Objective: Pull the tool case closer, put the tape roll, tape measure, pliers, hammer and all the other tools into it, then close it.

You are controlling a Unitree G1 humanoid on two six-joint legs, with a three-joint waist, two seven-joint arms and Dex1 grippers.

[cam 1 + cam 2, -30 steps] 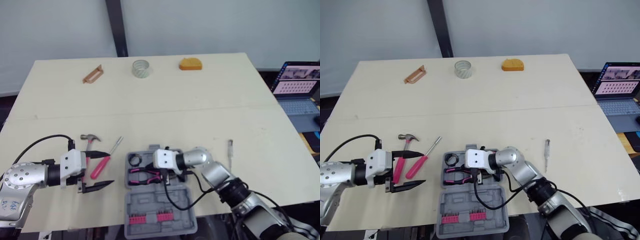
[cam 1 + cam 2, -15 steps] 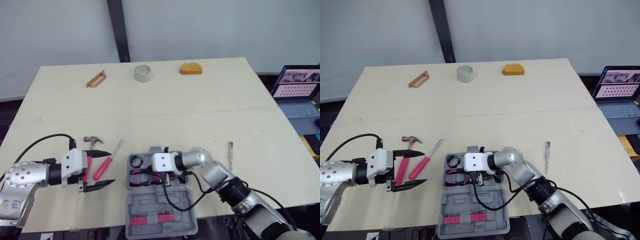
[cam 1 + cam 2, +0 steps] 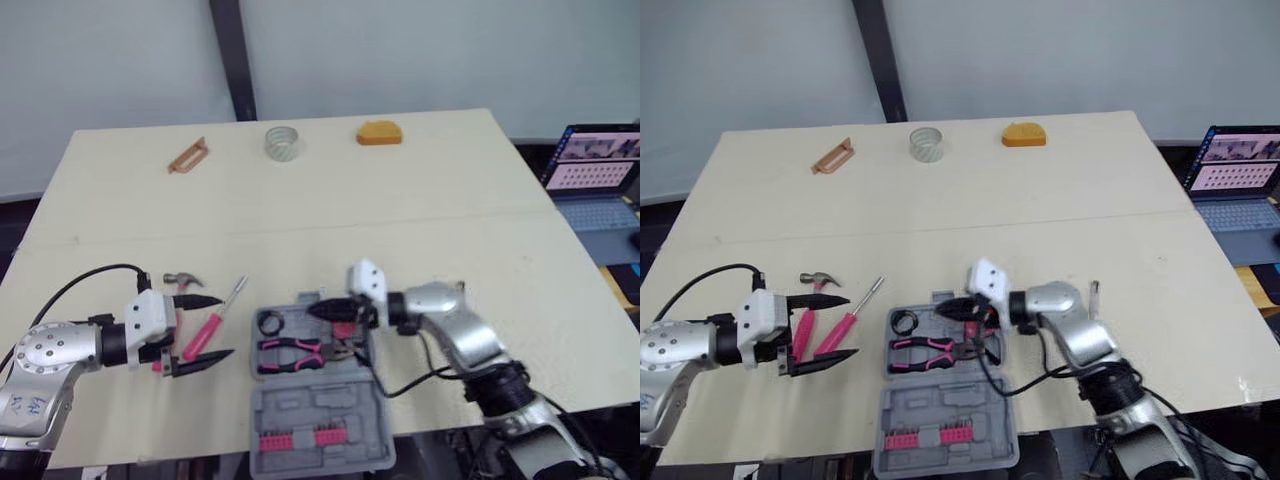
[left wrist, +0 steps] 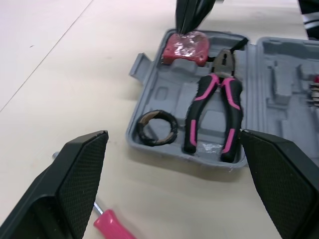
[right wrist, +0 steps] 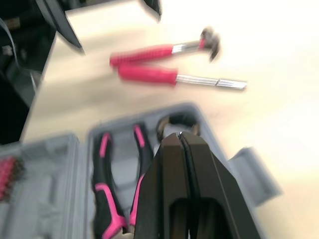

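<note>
Left of the tool case (image 3: 320, 402), the left gripper (image 3: 226, 326) gapes empty beside the hammer (image 3: 182, 279), likely to grasp it; the right gripper (image 3: 312, 312) hangs above the case, closed, empty.

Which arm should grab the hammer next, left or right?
Probably left. The left gripper hangs right beside the hammer with its jaws open, while the right gripper sits over the tool case with jaws shut, farther from it.
</note>
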